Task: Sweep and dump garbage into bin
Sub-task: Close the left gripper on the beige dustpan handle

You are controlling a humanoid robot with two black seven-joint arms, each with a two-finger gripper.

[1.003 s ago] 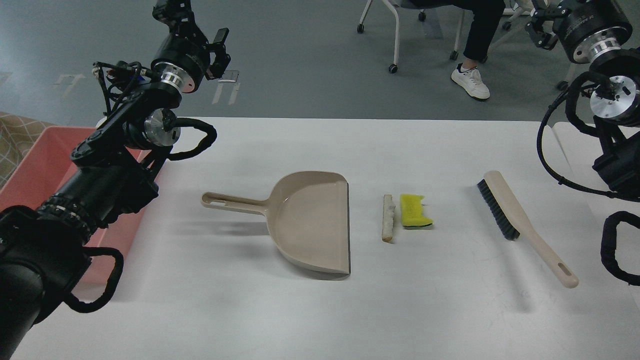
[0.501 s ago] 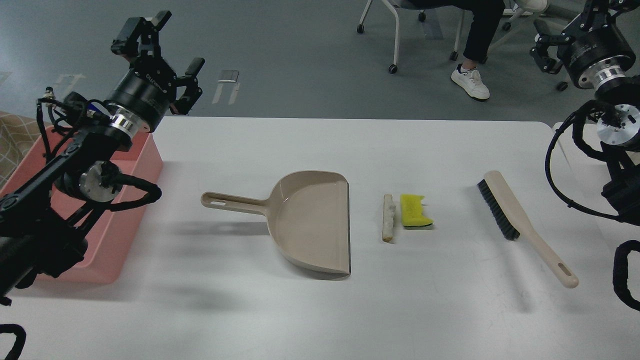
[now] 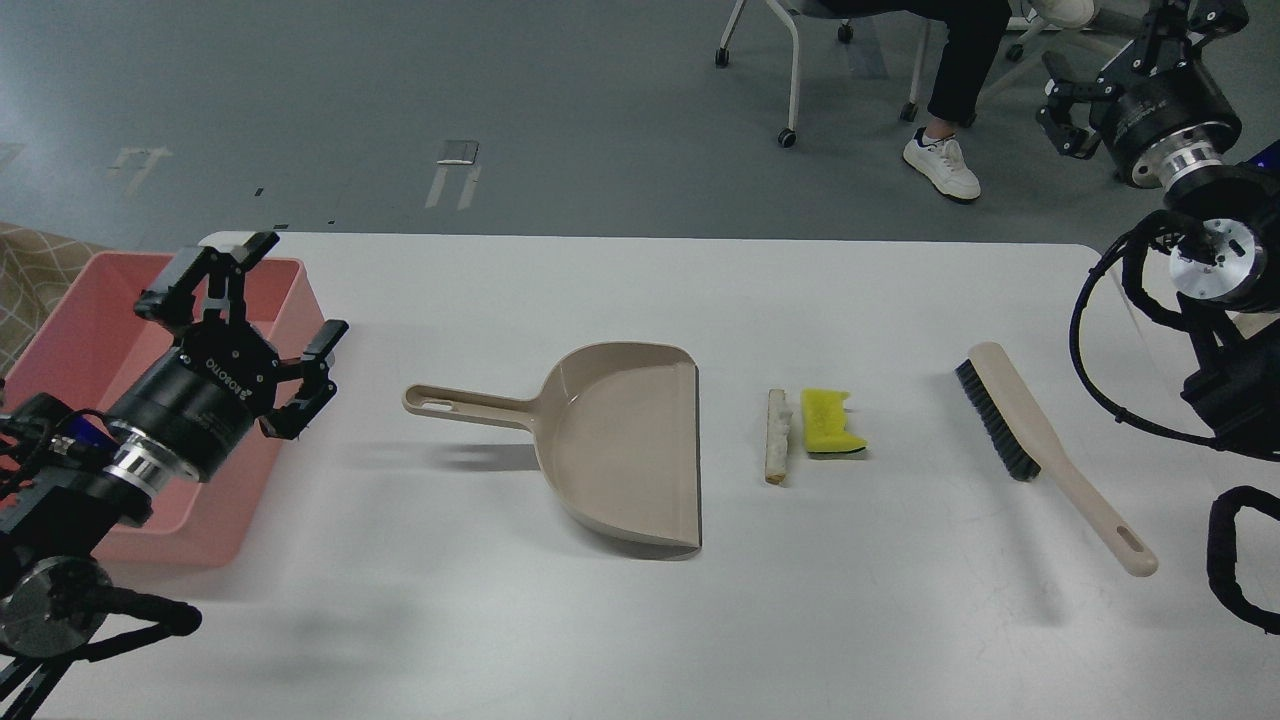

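Note:
The garbage lies mid-table: an off-white crusty strip (image 3: 776,435) and, just right of it, a yellow sponge piece (image 3: 829,421) with a dark underside. The beige dustpan (image 3: 620,440) sits left of them, mouth facing them, handle pointing left. The beige black-bristled brush (image 3: 1040,443) lies to the right. The pink bin (image 3: 60,350) stands at the table's left edge. My left gripper (image 3: 255,300) is open and empty over the bin's right rim, left of the dustpan handle. My right gripper (image 3: 1125,50) is raised at the far right, off the table, fingers spread.
A seated person's leg and white shoe (image 3: 940,165) and a wheeled chair (image 3: 790,70) are beyond the table's far edge. A second white table (image 3: 1150,290) adjoins on the right.
My left arm has swung down and left, bringing the gripper from high above the table to just over the bin's right rim. The right gripper shifted slightly left.

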